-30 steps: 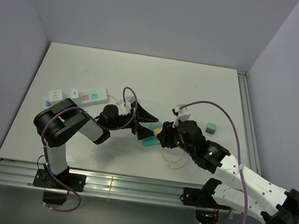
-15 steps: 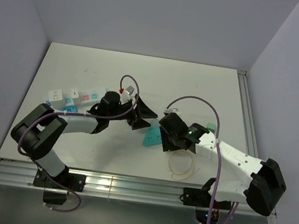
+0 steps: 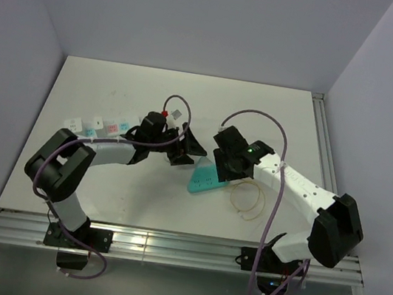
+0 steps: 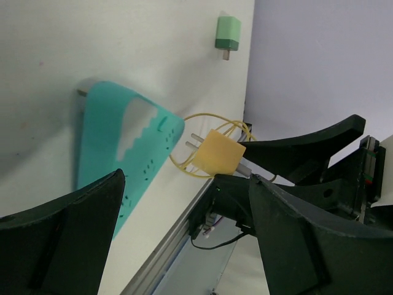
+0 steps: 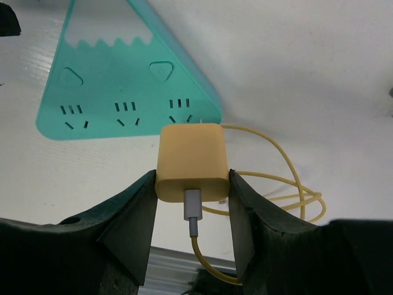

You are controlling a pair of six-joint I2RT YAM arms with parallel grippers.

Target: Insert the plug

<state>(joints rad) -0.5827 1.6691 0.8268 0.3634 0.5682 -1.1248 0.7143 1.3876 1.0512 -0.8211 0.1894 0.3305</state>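
A teal triangular power strip (image 3: 203, 182) lies flat on the table; it also shows in the right wrist view (image 5: 116, 80) and the left wrist view (image 4: 116, 141). My right gripper (image 3: 227, 169) (image 5: 191, 179) is shut on a yellow plug (image 5: 191, 161), held just at the strip's near edge with its prongs towards the rightmost socket (image 5: 179, 110). The plug (image 4: 220, 153) hangs in the air beside the strip. Its yellow cable (image 3: 248, 199) lies coiled on the table. My left gripper (image 3: 188, 150) (image 4: 184, 246) is open and empty, just left of the strip.
A white power strip (image 3: 102, 127) lies at the left of the table. A small green plug (image 4: 228, 34) lies beyond the teal strip, near the table's right side. The metal rail of the table's near edge (image 3: 166, 246) runs below both arms.
My right gripper has lowered the yellow plug and moved it slightly right, at the strip's near edge, and the cable followed to the right. My left gripper shifted slightly back and stayed open.
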